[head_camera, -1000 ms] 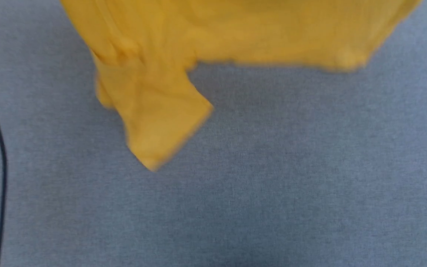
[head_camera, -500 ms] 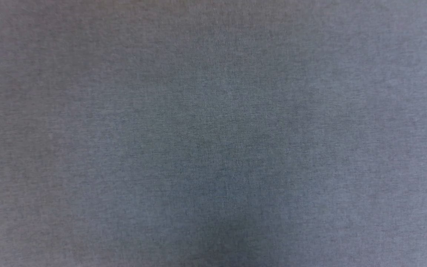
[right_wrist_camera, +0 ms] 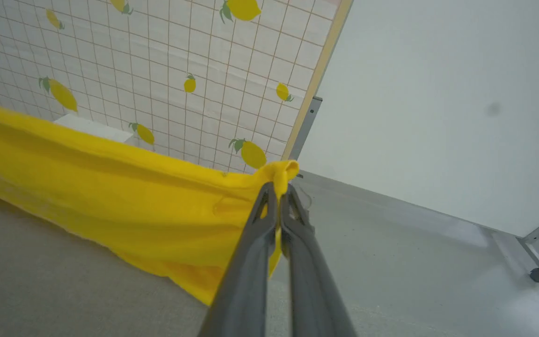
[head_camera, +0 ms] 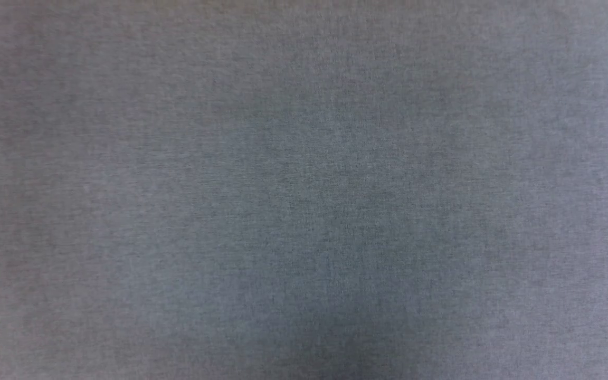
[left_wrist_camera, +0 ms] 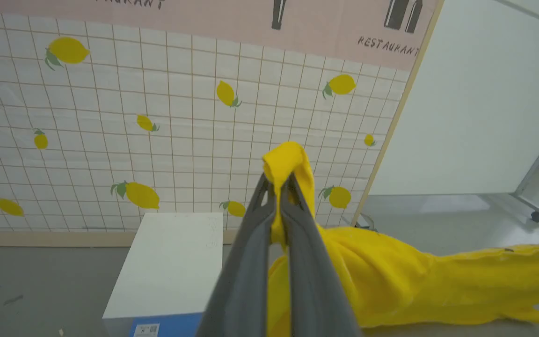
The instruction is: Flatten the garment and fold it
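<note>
Grey surface (head_camera: pixel 304 190) in front of the robot. The garment (right_wrist_camera: pixel 110 187) is held up over it, stretched as a yellow band between both arms, probably to spread it flat before laying. Left gripper (left_wrist_camera: pixel 279 183) is clamped tight on one bunched edge, right gripper (right_wrist_camera: pixel 279 189) on the other.

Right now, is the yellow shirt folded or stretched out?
Stretched out, not folded: left gripper and right gripper each pinch a bunched edge of the shirt, which runs sideways as a long band.
</note>
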